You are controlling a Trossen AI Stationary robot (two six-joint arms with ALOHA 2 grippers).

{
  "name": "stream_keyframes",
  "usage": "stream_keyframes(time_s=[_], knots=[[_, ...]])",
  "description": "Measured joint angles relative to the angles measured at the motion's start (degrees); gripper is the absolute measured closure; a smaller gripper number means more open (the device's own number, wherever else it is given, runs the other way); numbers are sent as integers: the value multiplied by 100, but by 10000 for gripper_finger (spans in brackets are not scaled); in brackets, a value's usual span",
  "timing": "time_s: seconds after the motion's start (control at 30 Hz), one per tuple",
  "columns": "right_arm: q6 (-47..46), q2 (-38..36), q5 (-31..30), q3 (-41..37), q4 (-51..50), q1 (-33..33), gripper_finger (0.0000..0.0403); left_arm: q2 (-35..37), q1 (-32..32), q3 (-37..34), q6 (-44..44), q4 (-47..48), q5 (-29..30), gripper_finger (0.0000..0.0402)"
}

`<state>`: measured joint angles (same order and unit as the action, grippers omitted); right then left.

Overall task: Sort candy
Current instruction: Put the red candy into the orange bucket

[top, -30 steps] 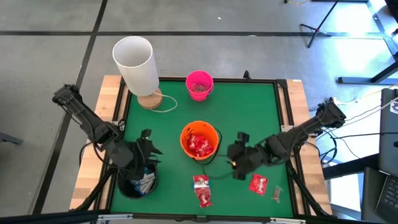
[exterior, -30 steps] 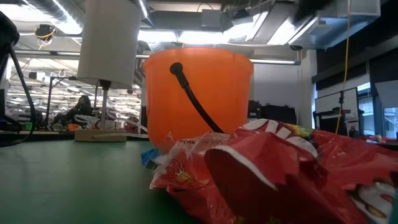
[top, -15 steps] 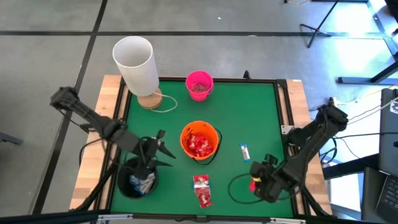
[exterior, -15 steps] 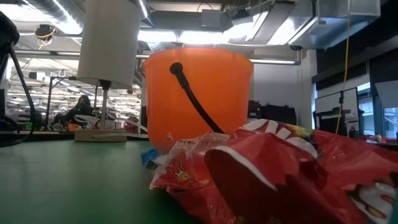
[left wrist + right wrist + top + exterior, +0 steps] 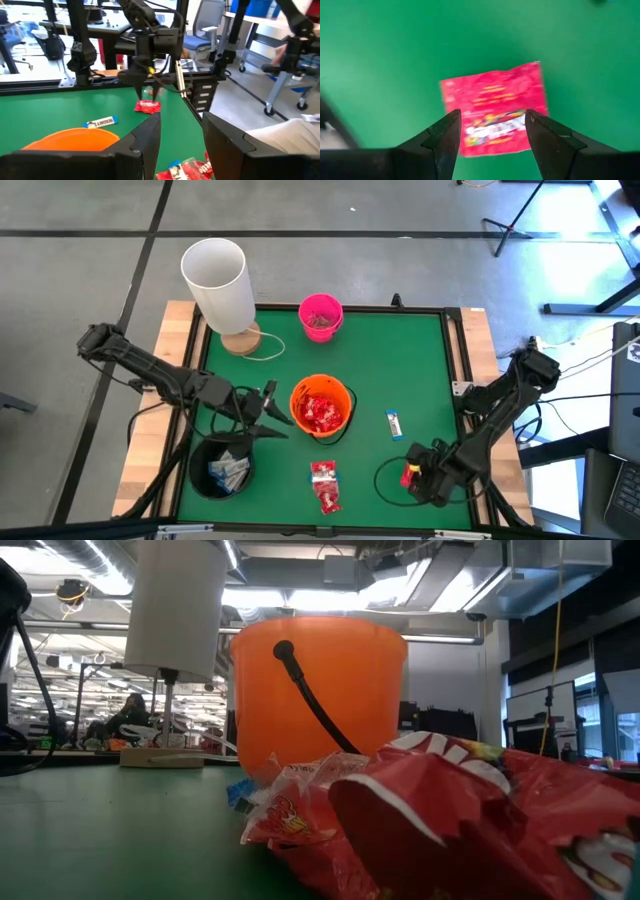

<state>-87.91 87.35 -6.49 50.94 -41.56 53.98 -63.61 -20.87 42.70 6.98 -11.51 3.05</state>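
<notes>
Candy lies on the green table: a red packet (image 5: 407, 476) near the right front, a white-and-blue bar (image 5: 394, 423), and red packets (image 5: 323, 486) at the front middle. More red packets fill the orange bucket (image 5: 322, 407), and white-and-blue bars lie in the black bucket (image 5: 222, 471). My right gripper (image 5: 414, 474) points down, open, over the lone red packet (image 5: 492, 116), with a finger on either side of it. I cannot tell whether they touch it. My left gripper (image 5: 272, 415) stands open and about level, just left of the orange bucket (image 5: 75, 137), empty.
A pink bucket (image 5: 320, 317) stands at the far middle. A tall white cylinder (image 5: 218, 280) on a wooden base stands at the far left corner. In the low view the red packets (image 5: 450, 820) lie in front of the orange bucket (image 5: 320, 690).
My right gripper has swung from beside the orange bucket toward the table's near right, sunk, and rolled, and now points down over the lone red packet. My left gripper has moved from above the black bucket toward the orange bucket and tipped up to about level.
</notes>
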Motion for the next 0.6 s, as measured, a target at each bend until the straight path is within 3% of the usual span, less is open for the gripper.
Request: stream_keyframes(time_s=[0.17,0.5,0.6], knots=[[-84,0,29,-310,4,0,187,0,74,0,0,15,-233,266],[36,406,318,-461,180,0,188,0,72,0,-11,327,-181,266],[117,532,369,-448,182,0,207,0,72,0,-9,437,-17,266]])
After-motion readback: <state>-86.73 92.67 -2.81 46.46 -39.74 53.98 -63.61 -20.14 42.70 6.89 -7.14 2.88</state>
